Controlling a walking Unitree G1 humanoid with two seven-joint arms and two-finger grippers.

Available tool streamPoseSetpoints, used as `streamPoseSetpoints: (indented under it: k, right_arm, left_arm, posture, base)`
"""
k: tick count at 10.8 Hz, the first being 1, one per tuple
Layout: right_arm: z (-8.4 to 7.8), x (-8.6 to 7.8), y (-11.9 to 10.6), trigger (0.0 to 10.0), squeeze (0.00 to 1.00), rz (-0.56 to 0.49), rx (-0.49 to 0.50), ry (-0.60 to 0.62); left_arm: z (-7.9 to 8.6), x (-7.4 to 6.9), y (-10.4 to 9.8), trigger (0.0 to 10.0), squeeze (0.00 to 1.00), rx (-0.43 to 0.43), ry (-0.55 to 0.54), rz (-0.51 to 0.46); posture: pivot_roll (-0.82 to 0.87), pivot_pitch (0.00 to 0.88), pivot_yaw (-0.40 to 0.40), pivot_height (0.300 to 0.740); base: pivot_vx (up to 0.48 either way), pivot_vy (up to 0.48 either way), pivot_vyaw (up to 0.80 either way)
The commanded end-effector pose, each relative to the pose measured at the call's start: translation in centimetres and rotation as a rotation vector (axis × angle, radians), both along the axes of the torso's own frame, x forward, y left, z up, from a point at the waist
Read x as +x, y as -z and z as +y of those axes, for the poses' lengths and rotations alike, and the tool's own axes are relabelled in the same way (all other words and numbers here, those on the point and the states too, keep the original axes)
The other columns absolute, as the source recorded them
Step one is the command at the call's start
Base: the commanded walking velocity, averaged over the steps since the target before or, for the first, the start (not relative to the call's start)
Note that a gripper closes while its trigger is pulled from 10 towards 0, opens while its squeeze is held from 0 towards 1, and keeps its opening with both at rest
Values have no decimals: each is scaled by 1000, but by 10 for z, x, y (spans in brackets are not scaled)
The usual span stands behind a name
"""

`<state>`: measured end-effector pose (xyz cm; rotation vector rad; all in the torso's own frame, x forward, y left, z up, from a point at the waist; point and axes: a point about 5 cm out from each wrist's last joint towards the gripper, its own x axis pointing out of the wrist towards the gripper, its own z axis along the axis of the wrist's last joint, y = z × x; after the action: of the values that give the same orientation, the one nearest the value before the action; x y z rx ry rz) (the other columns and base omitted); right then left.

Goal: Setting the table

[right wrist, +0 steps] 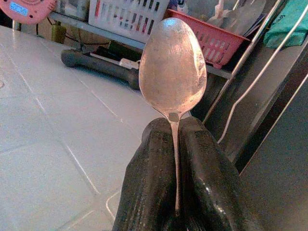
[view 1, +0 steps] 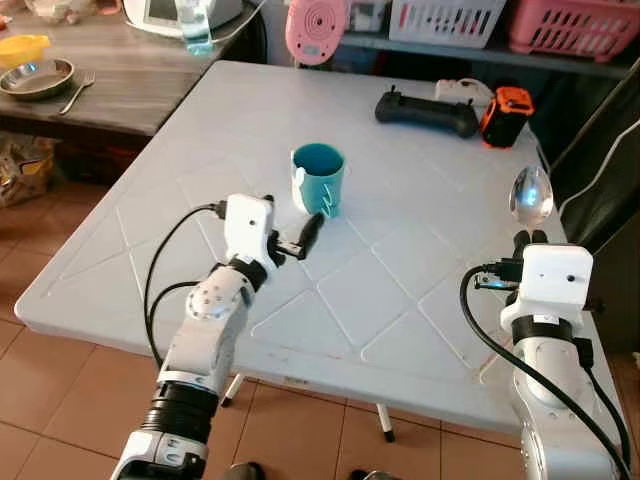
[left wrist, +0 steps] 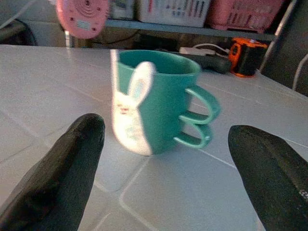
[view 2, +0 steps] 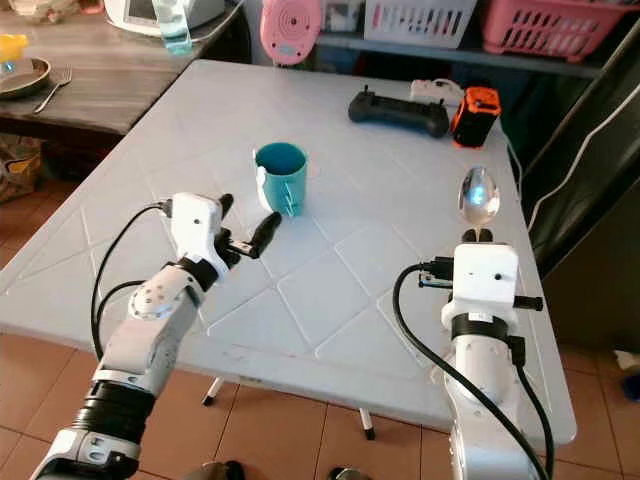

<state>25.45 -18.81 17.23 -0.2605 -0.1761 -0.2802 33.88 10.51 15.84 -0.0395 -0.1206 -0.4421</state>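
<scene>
Gripping a silver spoon (right wrist: 173, 72) by its thin handle between the closed black fingers (right wrist: 149, 192) of the right gripper (view 1: 531, 238), bowl pointing up and away, hovering over the white table (view 1: 420, 290) near its right edge. Standing upright near the table's middle, a teal mug (view 1: 318, 178) with a white rabbit and double-loop handle, bare tabletop lying all round it. Reaching toward that mug with the left gripper (view 1: 293, 238), fingers spread wide and apart from it, mug sitting just beyond the tips.
</scene>
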Motion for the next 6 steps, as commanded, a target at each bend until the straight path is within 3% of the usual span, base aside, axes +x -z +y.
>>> streamPoseSetpoints:
  k: [1,6]
  right_arm:
    - [-1,-2,-5,10000,0,-21,3,3]
    - [1,0,-7,10000,0,-26,11,-6]
  left_arm:
    - [2,1,1,10000,0,-2,-15,4]
    - [2,1,3,10000,0,-7,-15,14]
  posture:
    - [72,110,-37,740]
    - [69,113,-39,740]
  base:
    - [0,0,0]
    - [0,274,0]
